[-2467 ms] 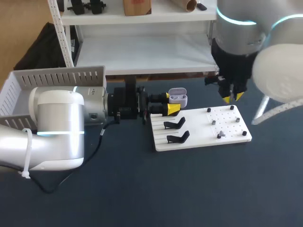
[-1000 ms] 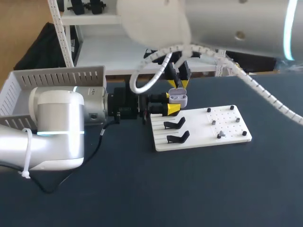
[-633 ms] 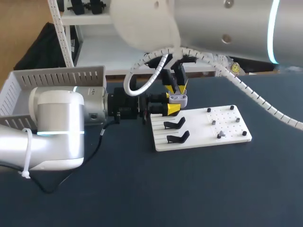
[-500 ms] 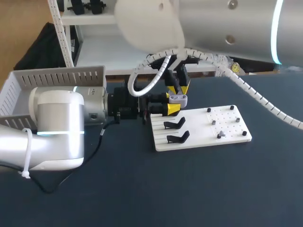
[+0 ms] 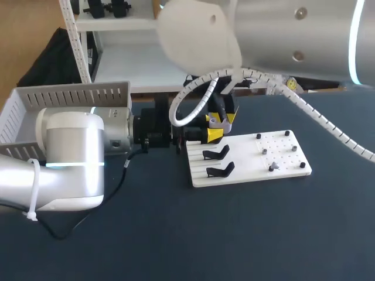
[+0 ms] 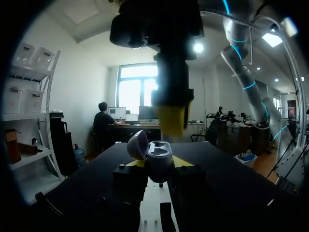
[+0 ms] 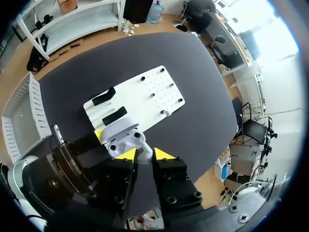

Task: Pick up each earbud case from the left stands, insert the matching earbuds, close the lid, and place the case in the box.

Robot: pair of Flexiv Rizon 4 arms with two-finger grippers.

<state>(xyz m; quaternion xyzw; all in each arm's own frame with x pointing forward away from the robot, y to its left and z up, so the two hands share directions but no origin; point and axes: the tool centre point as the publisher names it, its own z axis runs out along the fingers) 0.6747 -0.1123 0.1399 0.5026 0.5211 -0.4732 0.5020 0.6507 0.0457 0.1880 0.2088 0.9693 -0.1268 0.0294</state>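
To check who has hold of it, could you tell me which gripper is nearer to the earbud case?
Left. The left gripper holds the open earbud case between its fingers, while the right gripper hangs just above the case's open top.

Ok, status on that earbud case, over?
Left gripper shut on white earbud case, lid open. Right gripper just above the case, shut on a small white object. White stand board alongside; nothing seen in the way.
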